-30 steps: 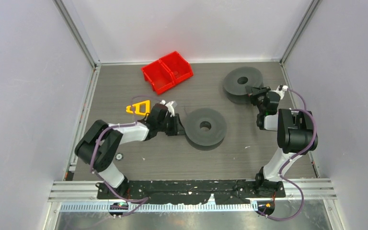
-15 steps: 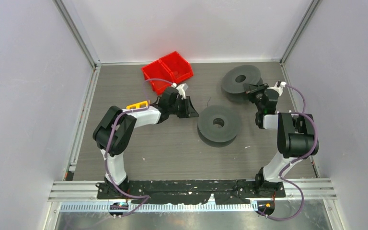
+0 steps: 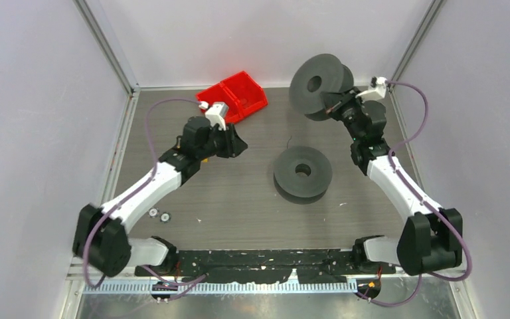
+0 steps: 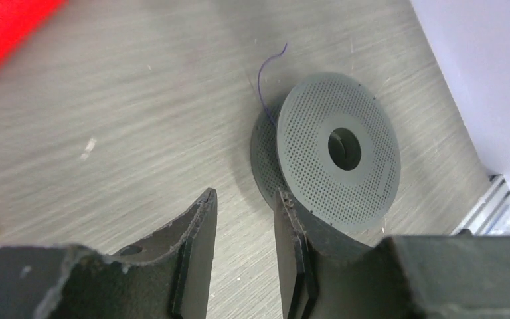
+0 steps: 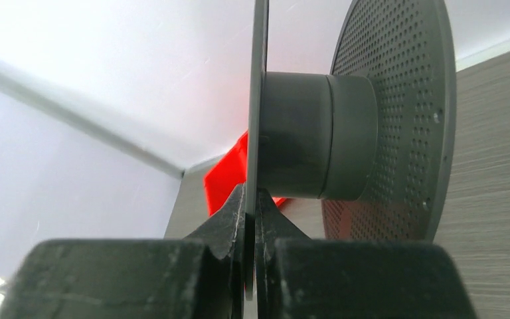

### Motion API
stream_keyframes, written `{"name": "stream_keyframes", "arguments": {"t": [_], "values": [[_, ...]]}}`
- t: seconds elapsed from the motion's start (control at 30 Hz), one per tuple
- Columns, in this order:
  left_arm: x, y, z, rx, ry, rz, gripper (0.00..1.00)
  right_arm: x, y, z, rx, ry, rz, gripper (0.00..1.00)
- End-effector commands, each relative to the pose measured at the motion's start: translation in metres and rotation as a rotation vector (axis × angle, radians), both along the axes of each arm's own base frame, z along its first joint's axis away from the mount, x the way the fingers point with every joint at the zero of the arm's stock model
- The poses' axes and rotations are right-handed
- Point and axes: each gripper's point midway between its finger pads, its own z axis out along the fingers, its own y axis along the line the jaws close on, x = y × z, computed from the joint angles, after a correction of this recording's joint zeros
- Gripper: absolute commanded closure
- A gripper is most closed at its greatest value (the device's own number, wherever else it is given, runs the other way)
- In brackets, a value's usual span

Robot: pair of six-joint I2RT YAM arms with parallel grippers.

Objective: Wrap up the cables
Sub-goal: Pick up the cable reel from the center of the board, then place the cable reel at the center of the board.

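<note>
Dark and thread-thin, the cable [image 4: 259,80] curled off the far edge of the flat spool [image 3: 303,174], which lay in the middle of the table [image 3: 239,199]. The left tool [image 4: 246,199] hung to that spool's left, jaws partly apart and empty. At the far right, the right tool [image 5: 252,199] was clamped tight on one thin rim of the raised spool [image 5: 352,133], held tilted off the table. A red bin [image 3: 234,98] sat to its left.
</note>
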Motion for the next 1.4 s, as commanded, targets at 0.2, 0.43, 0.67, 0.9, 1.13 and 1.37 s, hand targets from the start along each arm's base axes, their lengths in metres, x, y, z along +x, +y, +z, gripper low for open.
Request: {"name": "stream_keyframes", "arguments": {"t": [0.2,0.43,0.67,0.9,1.13,1.37], "values": [[-0.046,0.113,0.084,0.298,-0.270,0.226,0.53,-0.106,0.125,0.027,-0.418,-0.076,0.240,0.94],[-0.071,0.099,0.074,0.187,-0.172,0.133,0.51,-0.148,0.196,-0.012,-0.559,-0.034,0.350,0.95],[-0.069,0.093,0.054,0.043,-0.096,0.159,0.48,-0.154,0.241,-0.057,-0.849,0.057,0.312,0.93],[-0.061,0.098,0.051,0.055,-0.059,0.188,0.45,-0.165,0.274,-0.066,-0.794,0.091,0.335,0.71],[-0.056,0.095,0.049,0.072,-0.048,0.168,0.44,-0.170,0.280,-0.035,-0.756,0.037,0.394,0.60],[-0.061,0.081,0.051,0.061,-0.028,0.071,0.42,-0.125,0.253,0.023,-0.719,-0.107,0.516,0.58]]}}
